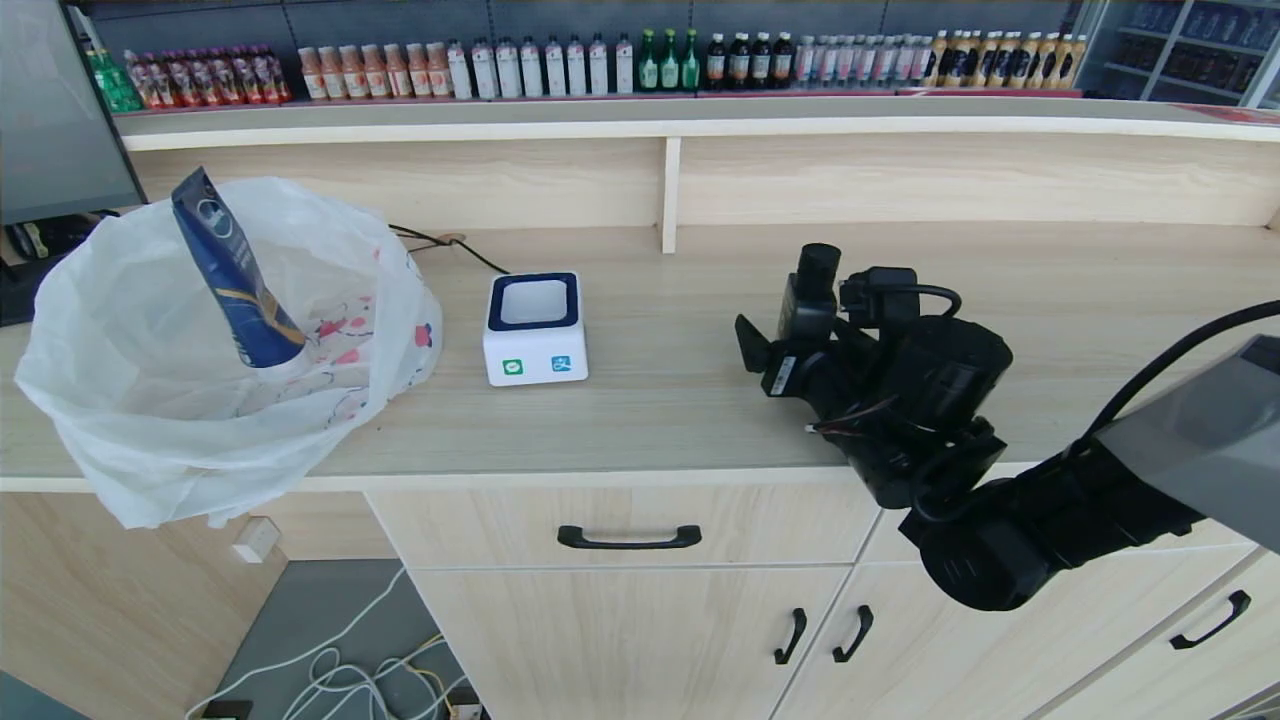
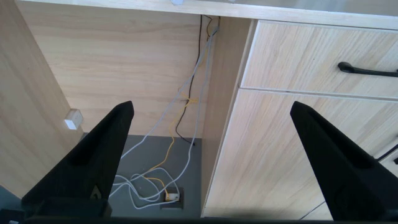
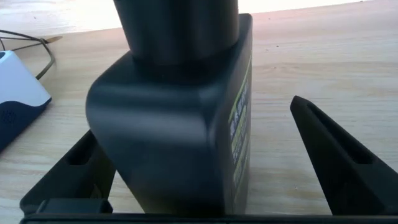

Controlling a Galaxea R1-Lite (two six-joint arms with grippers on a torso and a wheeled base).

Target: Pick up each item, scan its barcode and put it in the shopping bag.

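Note:
A black bottle (image 1: 812,290) with a round black cap stands upright on the wooden counter (image 1: 680,400), right of centre. My right gripper (image 1: 800,328) is open around it; in the right wrist view the bottle (image 3: 180,118) sits between the fingers (image 3: 339,168), with a gap on one side. A white shopping bag (image 1: 180,380) stands open at the counter's left end, with a dark blue pouch (image 1: 232,275) leaning upright inside. The white scanner (image 1: 535,328) with a blue rim lies between bag and bottle. My left gripper (image 2: 212,109) hangs open and empty below counter level, facing the cabinet front.
A raised wooden ledge with a divider (image 1: 670,190) runs along the back of the counter, with rows of bottles behind it. The scanner's cable (image 1: 450,245) trails to the back. Drawers with black handles (image 1: 628,538) are below, and cables (image 2: 155,180) lie on the floor.

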